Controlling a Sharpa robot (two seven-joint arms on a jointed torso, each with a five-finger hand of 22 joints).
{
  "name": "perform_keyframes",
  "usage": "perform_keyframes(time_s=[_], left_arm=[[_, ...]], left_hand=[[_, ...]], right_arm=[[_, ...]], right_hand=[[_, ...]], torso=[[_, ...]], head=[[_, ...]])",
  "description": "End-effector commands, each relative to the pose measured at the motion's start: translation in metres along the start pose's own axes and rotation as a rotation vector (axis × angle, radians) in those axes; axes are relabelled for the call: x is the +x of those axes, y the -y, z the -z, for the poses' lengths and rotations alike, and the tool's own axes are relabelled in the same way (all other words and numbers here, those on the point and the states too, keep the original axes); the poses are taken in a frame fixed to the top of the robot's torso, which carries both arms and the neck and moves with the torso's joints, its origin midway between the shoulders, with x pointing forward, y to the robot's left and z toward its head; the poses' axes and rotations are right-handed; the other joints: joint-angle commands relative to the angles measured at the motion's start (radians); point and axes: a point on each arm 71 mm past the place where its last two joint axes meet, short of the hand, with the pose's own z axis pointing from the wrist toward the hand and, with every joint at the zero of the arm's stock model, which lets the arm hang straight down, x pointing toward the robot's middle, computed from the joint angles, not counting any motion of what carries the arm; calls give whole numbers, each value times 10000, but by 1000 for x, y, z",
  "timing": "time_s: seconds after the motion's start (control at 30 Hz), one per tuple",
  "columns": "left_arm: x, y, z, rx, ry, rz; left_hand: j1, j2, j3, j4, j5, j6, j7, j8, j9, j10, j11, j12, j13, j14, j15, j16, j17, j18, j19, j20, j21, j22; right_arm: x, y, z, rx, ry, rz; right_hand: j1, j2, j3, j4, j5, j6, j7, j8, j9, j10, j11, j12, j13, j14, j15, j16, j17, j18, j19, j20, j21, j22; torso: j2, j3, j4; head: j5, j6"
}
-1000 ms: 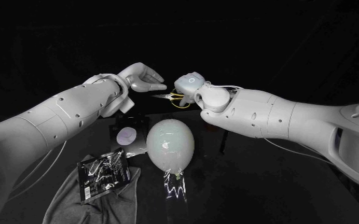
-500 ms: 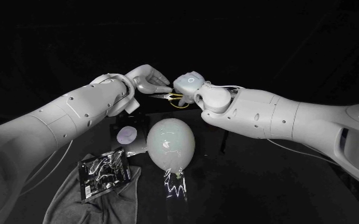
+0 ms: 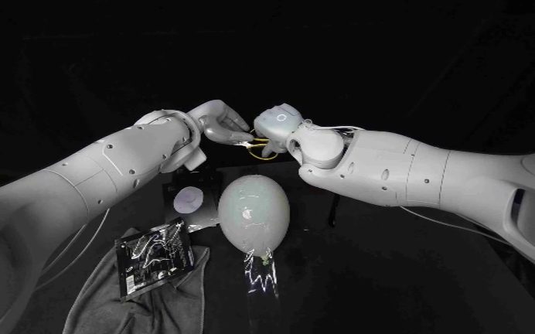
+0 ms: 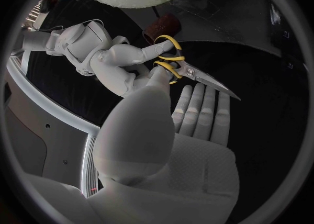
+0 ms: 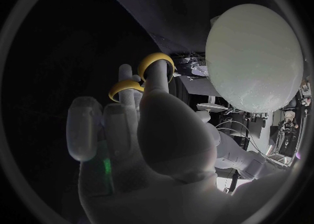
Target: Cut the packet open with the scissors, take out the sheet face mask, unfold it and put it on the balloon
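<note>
My right hand (image 3: 280, 124) holds the yellow-handled scissors (image 3: 259, 147) in the air above the far end of the balloon (image 3: 254, 212). Its fingers pass through both handle loops (image 5: 156, 65). The blades (image 4: 211, 83) are together and point toward my left hand (image 3: 223, 124). That hand is right against the scissors. Its thumb (image 4: 159, 80) touches them by the handles, and its fingers (image 4: 199, 114) lie straight along the blades, not curled around them. The pale egg-shaped balloon lies on the table. The dark shiny packet (image 3: 156, 255) lies flat on a grey cloth (image 3: 106, 303) at the front left.
A small dark stand with a pale round face (image 3: 192, 200) sits just left of the balloon. The balloon's knotted end (image 3: 261, 259) points toward the front of the black table (image 3: 379, 272).
My left hand has moved right and slightly down, from beside the scissors' tip to against the scissors, covering the blades in the head view. The right hand has barely shifted.
</note>
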Motion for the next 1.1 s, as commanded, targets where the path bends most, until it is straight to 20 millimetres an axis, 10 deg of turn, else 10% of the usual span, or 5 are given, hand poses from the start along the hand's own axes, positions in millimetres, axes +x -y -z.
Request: perform_keyframes(time_s=[0.03,0.67,1.1], left_arm=[[4,-1,-1,-278,-405,24],[10,1,-1,-244,-1001,364],[12,3,-1,-223,-1137,684]], left_hand=[[133,22,-45,-5,-26,57,474,28,21,29,-43,13,10,84,-37,69,-5,-49,78,-18,3,9],[936,927,230,-35,-21,1163,2,589,204,1456,-564,298,34,1517,-578,735,246,414,1404,-49,448,132],[1982,1548,1950,-151,-35,1978,-442,1144,569,2881,-1068,285,6,2634,-1067,1183,540,456,1984,-247,691,137]], right_arm=[[-4,-1,0,-9,238,205],[-5,-3,1,-44,293,214],[-6,-2,1,-48,360,200]], right_hand=[[1922,1989,1026,-1021,-57,103,-3,33,18,1141,-877,31,12,662,-374,72,33,-52,39,-1,44,1618],[1921,1989,1021,-1019,-56,109,-5,31,21,1150,-879,30,10,663,-375,72,36,-53,43,-1,48,1621],[1902,1989,996,-1000,-57,117,-8,21,27,1171,-879,18,3,658,-375,62,-3,-44,17,-1,11,1601]], torso=[[-3,3,16],[-1,-3,-2],[-7,-5,1]], head=[[1,1],[41,-1],[29,-26]])
